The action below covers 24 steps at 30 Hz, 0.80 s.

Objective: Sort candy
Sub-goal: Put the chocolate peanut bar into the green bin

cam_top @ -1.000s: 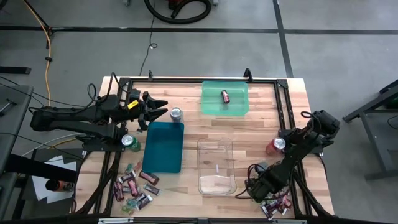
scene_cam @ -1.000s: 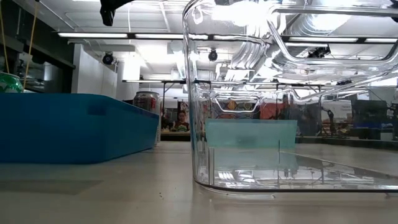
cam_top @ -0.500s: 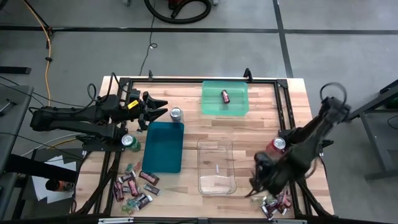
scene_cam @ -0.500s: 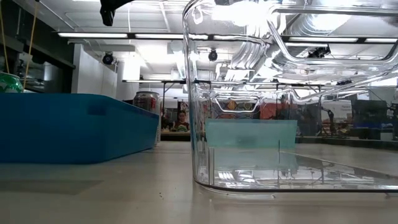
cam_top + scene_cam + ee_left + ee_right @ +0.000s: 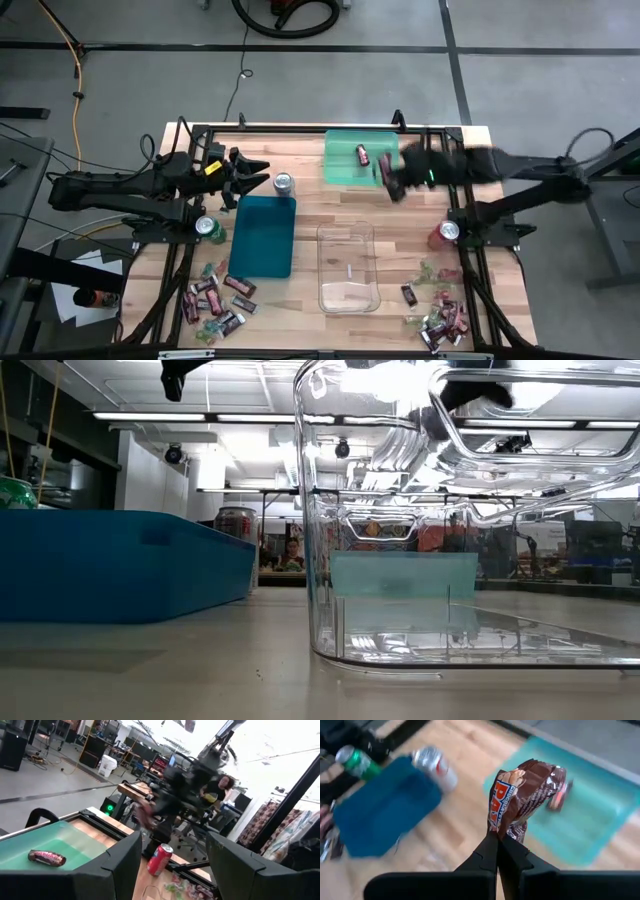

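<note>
Right gripper (image 5: 501, 840) clenched on a dark brown wrapped candy bar with orange print (image 5: 522, 795), held in the air above the near right edge of the shallow green plastic tray (image 5: 345, 165). One dark red wrapped bar (image 5: 362, 154) already lying in that tray. Left gripper (image 5: 262, 176) released, fingers spread, beside the silver drink can (image 5: 284, 183) at the far end of the deep blue plastic bin (image 5: 262, 235). More wrapped candy scattered at both near corners of the wooden table (image 5: 420, 215).

I can make out only partial orange lettering, something like "PAY", on the brown candy wrapper (image 5: 527, 792); no other text is legible to me.
</note>
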{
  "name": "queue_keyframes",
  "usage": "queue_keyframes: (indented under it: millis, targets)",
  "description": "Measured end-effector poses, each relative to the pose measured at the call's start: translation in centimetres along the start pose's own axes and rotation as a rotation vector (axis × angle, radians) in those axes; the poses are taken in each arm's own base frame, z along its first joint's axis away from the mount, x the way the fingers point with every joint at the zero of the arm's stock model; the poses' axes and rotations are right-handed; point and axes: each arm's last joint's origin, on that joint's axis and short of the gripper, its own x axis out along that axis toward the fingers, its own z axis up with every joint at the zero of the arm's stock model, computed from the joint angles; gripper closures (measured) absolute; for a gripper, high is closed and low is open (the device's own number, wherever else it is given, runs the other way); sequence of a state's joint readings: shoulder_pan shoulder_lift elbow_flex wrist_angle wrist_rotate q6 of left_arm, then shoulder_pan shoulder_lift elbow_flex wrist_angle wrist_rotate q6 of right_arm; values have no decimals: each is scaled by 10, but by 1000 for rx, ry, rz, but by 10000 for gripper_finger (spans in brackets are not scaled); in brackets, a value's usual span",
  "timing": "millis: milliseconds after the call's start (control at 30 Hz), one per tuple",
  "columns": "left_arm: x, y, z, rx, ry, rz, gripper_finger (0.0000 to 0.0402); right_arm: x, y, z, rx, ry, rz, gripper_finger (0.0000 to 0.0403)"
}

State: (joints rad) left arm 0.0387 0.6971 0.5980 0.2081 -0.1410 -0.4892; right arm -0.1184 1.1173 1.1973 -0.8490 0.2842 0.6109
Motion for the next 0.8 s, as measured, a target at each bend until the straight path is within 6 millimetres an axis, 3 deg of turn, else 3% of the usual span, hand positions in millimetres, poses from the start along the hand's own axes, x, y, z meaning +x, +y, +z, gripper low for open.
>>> queue_keyframes:
  millis: [167,300,533,800]
  targets:
    - [0,0,0,-1,0,0,196,56,-44,39,5,75,-20,403]
    - [0,0,0,-1,0,0,196,105,-67,53,-24,246,-99,403]
    - [0,0,0,-8,0,1,196,168,-105,47,-36,537,-281,403]
    - [0,0,0,-7,0,1,196,205,-124,38,24,591,-315,403]
